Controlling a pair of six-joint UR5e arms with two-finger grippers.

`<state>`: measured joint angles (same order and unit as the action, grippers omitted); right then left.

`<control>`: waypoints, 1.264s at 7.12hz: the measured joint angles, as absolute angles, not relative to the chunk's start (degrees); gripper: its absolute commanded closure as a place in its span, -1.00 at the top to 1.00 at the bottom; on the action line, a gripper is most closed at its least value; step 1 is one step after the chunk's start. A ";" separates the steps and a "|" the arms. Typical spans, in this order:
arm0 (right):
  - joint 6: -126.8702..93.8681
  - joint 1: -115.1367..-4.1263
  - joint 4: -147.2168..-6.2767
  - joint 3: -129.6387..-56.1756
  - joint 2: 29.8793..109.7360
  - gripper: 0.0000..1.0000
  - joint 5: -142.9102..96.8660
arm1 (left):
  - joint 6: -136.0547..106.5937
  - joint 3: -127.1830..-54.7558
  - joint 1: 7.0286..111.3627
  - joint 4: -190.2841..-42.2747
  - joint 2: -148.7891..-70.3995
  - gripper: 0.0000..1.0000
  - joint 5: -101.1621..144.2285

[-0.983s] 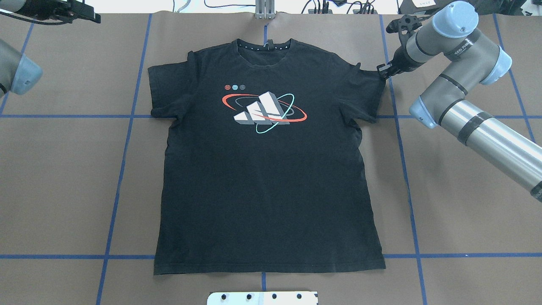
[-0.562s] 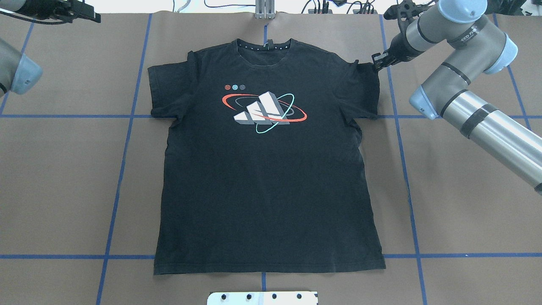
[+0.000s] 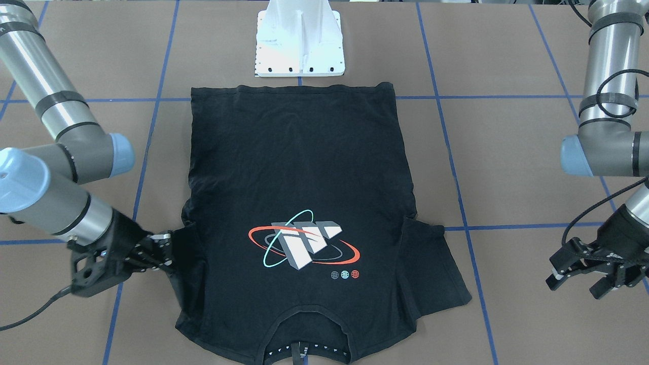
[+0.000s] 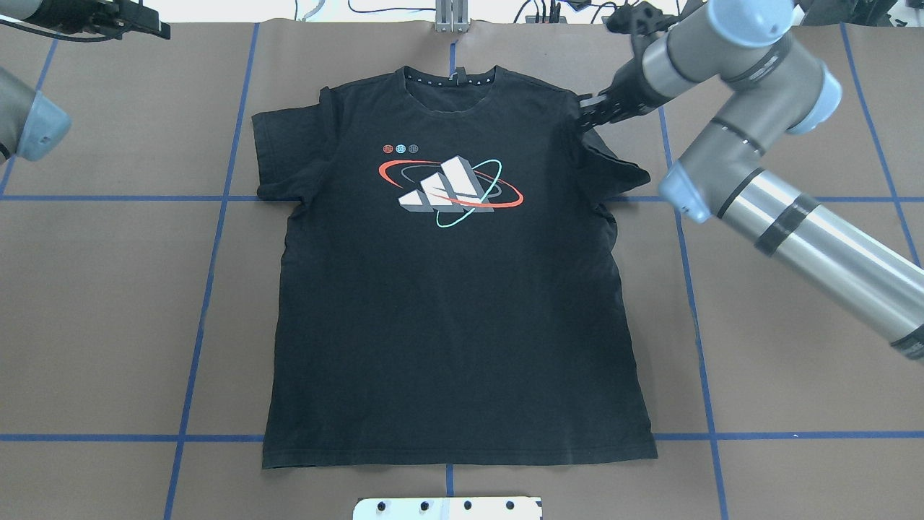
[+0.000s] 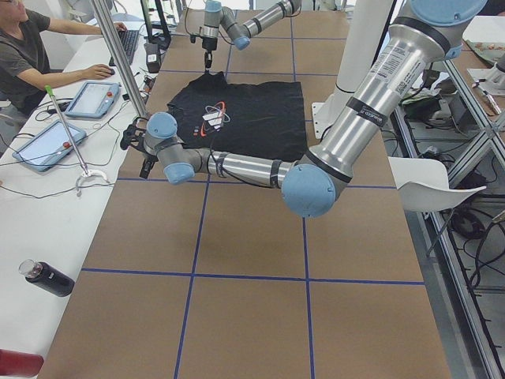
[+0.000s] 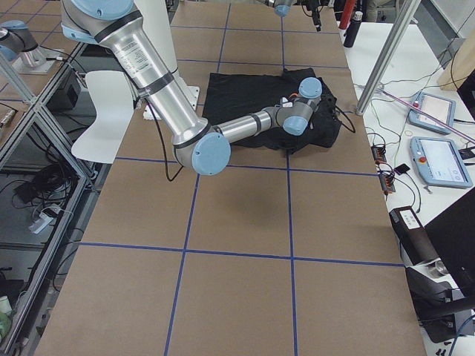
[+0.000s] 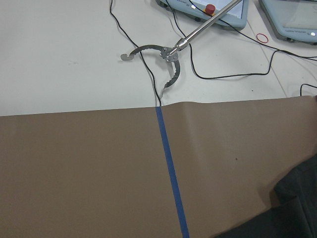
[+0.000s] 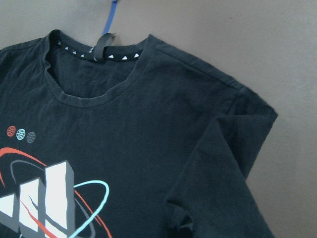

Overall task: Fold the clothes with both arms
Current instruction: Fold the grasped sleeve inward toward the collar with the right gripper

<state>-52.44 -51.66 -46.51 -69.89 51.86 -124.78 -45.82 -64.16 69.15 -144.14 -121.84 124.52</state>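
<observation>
While tight on T-shirt [image 4: 447,310], right claw [image 4: 585,119].

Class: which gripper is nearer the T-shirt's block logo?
Right. The right gripper is at the T-shirt's sleeve, close to the block logo; the left gripper hangs off the cloth, well aside.

In the overhead view, the top edge cuts off the left gripper [image 4: 154,26] at upper left, and the bottom edge cuts off the pedestal base [image 4: 447,508]. In the front-facing view, the T-shirt [image 3: 299,167] collar runs off the bottom. At lower left, the right gripper [image 3: 165,248] fingertips merge with the black cloth they pinch.
</observation>
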 measured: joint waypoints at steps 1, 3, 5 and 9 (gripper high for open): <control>-54.43 -49.23 -47.59 -69.89 50.30 -1.00 -120.57 | -45.80 -64.16 69.16 -144.14 -121.80 0.99 124.53; -56.03 -46.59 -52.47 -64.68 43.44 -1.00 -113.37 | -45.81 -64.11 69.17 -144.14 -121.71 0.99 124.54; -56.23 -46.10 -53.79 -58.94 39.40 0.12 -108.68 | -45.85 -64.08 69.17 -144.14 -121.60 1.00 124.54; -59.27 -46.02 -53.65 -60.04 38.64 1.00 -108.03 | -45.97 -63.99 69.00 -144.14 -121.82 0.99 124.30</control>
